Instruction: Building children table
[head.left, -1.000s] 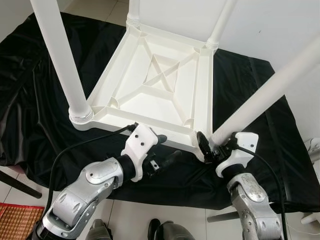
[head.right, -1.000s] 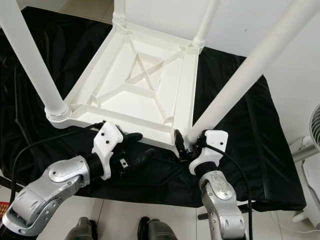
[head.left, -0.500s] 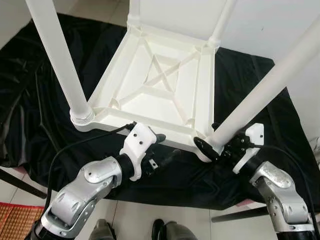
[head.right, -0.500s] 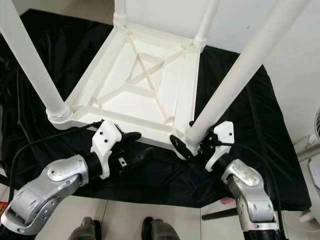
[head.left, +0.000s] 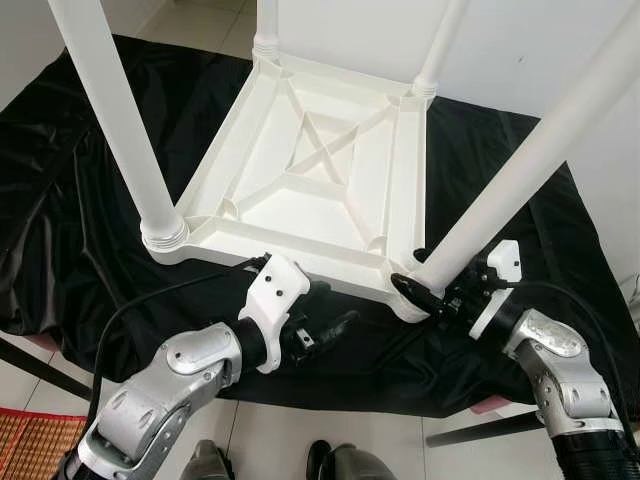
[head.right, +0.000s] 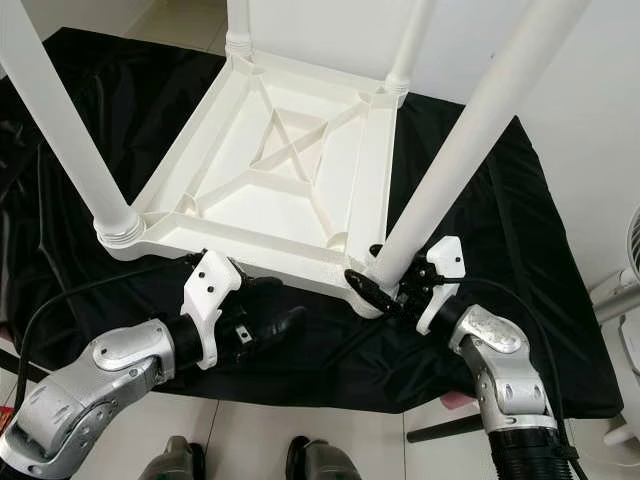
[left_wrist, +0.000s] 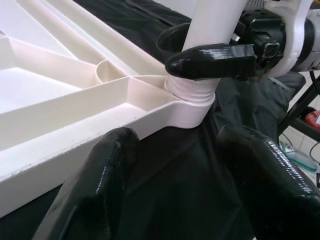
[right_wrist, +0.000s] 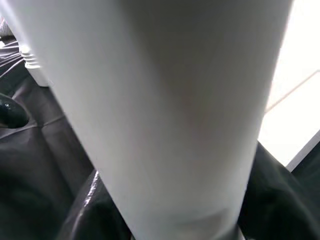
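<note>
Head views: the upside-down white tabletop (head.left: 300, 170) lies on the black cloth (head.left: 90, 230), underside ribs up, four legs standing out of its corner sockets. Your right gripper (head.left: 425, 290) is at the near right corner of the tabletop, fingers clamped round the base of the near right leg (head.left: 520, 170), just above the threaded collar. Your left gripper (head.left: 325, 325) sits just off the tabletop's near edge, over the cloth, fingers apart and holding nothing. Judging by this, you're seating or screwing that leg in: keep the leg in line with its socket, turn without levering sideways, and brace the tabletop's near edge with the left if it starts to slide on the cloth. The leg leans out from the tabletop in these views, so check that it sits square. Left wrist view: two black fingers (left_wrist: 100, 175) spread wide, the tabletop's near edge touching or just beside one of them, cloth in the gap; beyond them, at the corner socket (left_wrist: 192, 97), one right-gripper finger lies across the leg base. Right wrist view: the white leg runs straight through the frame between the jaws, very close, with dark cloth behind and a far leg's collar (right_wrist: 32, 62) at the edge.
</note>
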